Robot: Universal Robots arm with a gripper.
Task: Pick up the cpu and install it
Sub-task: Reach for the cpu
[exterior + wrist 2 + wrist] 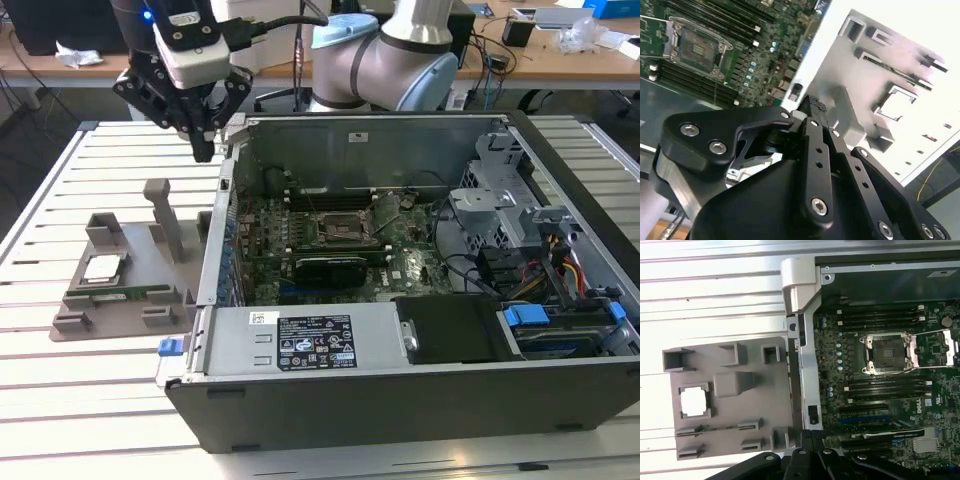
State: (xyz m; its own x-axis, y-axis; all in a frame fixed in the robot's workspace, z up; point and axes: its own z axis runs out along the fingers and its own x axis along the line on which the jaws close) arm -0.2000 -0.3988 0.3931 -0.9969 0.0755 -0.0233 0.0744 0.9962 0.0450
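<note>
Black 2-finger gripper [204, 150] above the open black computer case's [400, 395] wall, jaws closed on nothing, small square silver-topped cpu [103, 268] seated in grey plastic fixture tray [72, 302] beside the case, well apart from gripper

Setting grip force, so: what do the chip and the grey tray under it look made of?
The chip probably has a bare metal top, silvery and reflective: it glares white under the light. The tray looks like matte grey plastic: even colour, blocky pockets, no shine.
</note>
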